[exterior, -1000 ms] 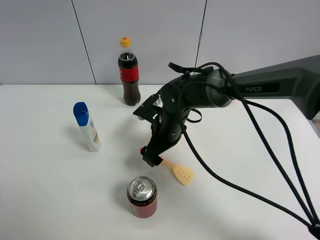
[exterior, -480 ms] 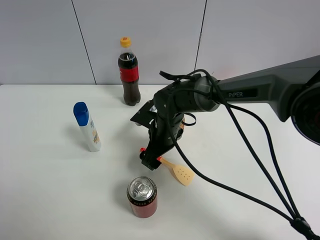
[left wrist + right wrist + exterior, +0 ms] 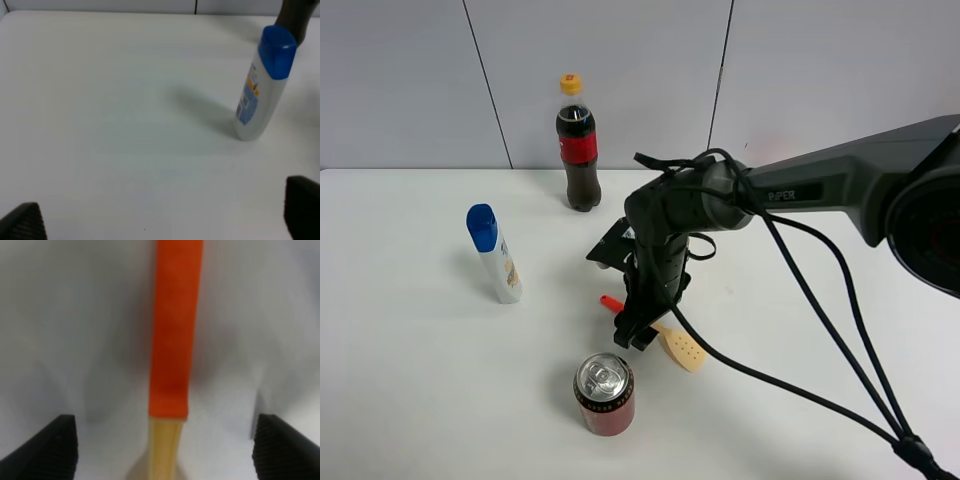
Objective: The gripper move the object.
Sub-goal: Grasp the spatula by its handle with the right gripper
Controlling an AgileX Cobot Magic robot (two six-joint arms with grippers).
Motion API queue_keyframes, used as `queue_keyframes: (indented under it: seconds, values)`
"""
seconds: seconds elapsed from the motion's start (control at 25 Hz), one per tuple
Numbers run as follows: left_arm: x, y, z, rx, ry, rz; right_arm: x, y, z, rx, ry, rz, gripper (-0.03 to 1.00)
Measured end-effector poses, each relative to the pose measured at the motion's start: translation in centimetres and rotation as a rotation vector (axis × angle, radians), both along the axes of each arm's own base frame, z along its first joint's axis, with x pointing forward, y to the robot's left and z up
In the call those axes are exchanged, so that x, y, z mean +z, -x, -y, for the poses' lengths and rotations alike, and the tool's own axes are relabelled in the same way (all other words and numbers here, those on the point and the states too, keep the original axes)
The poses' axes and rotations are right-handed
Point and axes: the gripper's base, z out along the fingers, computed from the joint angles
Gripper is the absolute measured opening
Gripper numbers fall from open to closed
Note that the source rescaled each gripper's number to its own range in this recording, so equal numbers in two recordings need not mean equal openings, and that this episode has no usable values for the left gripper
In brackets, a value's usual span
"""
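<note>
White table [image 3: 410, 380]: spatula [image 3: 685, 349], can [image 3: 604, 393], cola btl [image 3: 579, 150], lotion btl [image 3: 495, 252].

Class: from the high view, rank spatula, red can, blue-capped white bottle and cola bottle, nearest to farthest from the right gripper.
1. Orange-handled toy spatula with tan blade: directly under the right gripper.
2. Red metal drinks can: just in front, nearer the camera.
3. White plastic bottle with blue cap: off to the left.
4. Cola bottle with yellow cap: back, by the wall.

a robot lab bench: white table [image 3: 410, 390], grey panel wall [image 3: 400, 80], black arm [image 3: 840, 180].
</note>
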Motion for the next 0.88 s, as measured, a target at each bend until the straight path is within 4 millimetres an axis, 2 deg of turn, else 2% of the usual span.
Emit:
queue_keyframes:
  seconds: [0.16,0.48,0.56,0.84,0.88]
  values:
    - [0.0,0.0,0.0,0.0,0.0,0.0,0.0,0.5,-0.53,0.079,0.032,0.032,0.65]
    - [0.0,0.0,0.0,0.0,-0.001,0.0,0.0,0.88,-0.94,0.097,0.032,0.037,0.63]
    - [0.0,0.0,0.0,0.0,-0.001,0.0,0.0,0.88,-0.94,0.097,0.032,0.037,0.55]
    - [0.0,0.0,0.0,0.0,-0.001,0.0,0.0,0.88,-0.95,0.097,0.032,0.037,0.02]
    - [0.0,0.0,0.0,0.0,-0.001,0.0,0.0,0.88,-0.95,0.096,0.032,0.036,0.0]
